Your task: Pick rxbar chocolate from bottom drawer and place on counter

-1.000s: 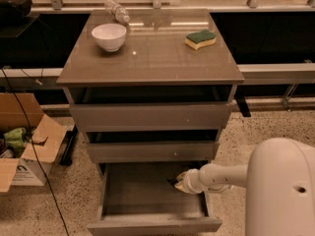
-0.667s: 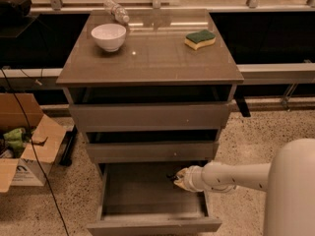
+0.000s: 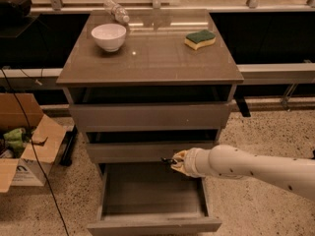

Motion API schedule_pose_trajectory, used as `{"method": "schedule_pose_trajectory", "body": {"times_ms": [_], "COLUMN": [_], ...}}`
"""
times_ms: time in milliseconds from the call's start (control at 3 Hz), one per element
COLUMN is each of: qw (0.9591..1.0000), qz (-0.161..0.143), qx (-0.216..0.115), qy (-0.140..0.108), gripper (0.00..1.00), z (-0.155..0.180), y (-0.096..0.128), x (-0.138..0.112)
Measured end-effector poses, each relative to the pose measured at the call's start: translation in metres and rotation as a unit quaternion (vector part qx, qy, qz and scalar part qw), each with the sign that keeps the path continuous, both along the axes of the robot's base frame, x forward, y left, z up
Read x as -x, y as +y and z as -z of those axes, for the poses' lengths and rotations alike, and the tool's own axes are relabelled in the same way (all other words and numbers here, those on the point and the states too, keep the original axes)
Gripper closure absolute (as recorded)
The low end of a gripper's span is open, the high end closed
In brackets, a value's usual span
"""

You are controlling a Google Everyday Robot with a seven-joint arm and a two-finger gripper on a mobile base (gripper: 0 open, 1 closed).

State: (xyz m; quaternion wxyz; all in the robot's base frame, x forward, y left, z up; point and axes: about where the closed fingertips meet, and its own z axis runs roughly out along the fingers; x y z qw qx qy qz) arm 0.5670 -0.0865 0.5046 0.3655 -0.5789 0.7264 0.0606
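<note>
The bottom drawer (image 3: 147, 193) stands pulled open, and its grey floor shows bare. The rxbar chocolate does not show on the drawer floor or on the counter (image 3: 147, 58). My gripper (image 3: 170, 160) reaches in from the right on a white arm. It hangs over the drawer's back right part, just below the middle drawer's front. A small dark shape sits at its tip; I cannot tell what it is.
A white bowl (image 3: 109, 36), a green-and-yellow sponge (image 3: 200, 39) and a lying plastic bottle (image 3: 116, 10) are on the counter. The two upper drawers are slightly open. An open cardboard box (image 3: 29, 141) and a black cable lie on the floor at left.
My gripper has risen and moved a little left, from low inside the drawer up to the middle drawer's lower edge. The arm's bulky part has left the lower right corner.
</note>
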Motion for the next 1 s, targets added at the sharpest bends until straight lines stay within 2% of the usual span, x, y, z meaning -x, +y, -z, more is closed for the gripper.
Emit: {"method": "schedule_pose_trajectory", "body": {"times_ms": [333,667,1000], "qw": [0.9973,0.9973,0.9938], "qz": [-0.051,-0.051,-0.083], "qx": [0.020,0.020,0.029], "qy": [-0.049,-0.049,-0.069], "gripper": [1.00,1.00,1.00], "z": [-0.081,-0.081,-0.094], "y": [0.020,0.020,0.026], "x": [-0.003,-0.003,0.005]}}
